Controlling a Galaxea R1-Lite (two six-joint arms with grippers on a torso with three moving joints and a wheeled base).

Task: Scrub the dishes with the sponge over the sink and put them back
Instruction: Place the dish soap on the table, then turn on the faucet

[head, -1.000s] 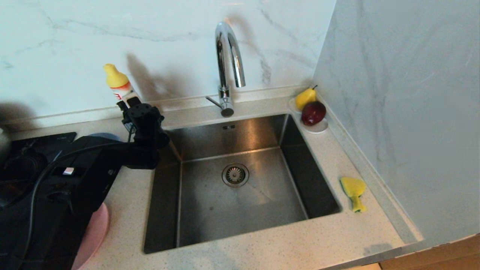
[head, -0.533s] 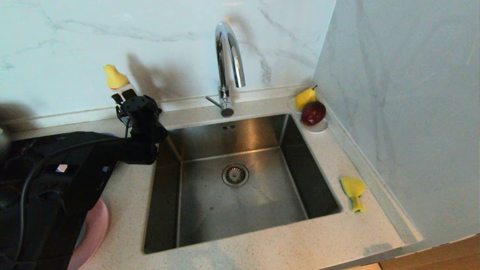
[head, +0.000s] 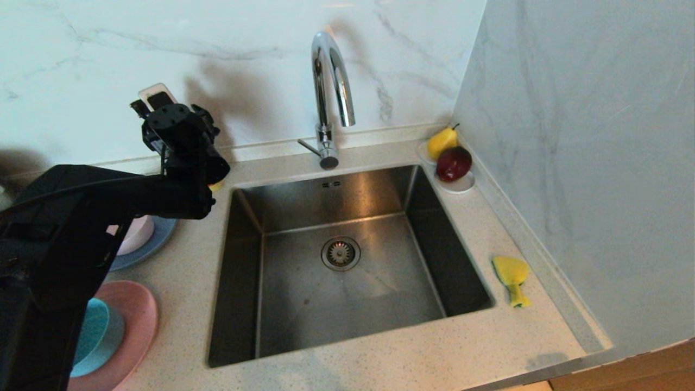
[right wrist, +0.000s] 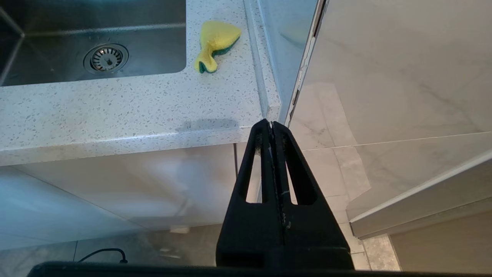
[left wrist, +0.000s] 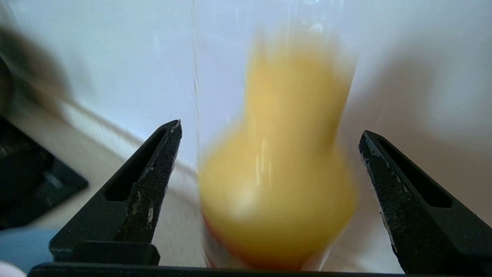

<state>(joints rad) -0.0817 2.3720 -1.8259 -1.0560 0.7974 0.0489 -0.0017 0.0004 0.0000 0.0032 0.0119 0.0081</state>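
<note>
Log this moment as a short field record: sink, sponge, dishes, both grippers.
sink: nothing in it but the drain
sponge: crumpled on the counter right of the sink
dishes: pale bowl on blue-grey plate; teal bowl on pink plate, all left of the sink
left gripper: open, yellow-capped bottle between its fingers, just released
right gripper: shut, parked above and in front of the counter edge

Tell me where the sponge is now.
In the head view the sponge lies on the counter right of the sink, near the right wall, nearer than the fruit saucer.
</note>
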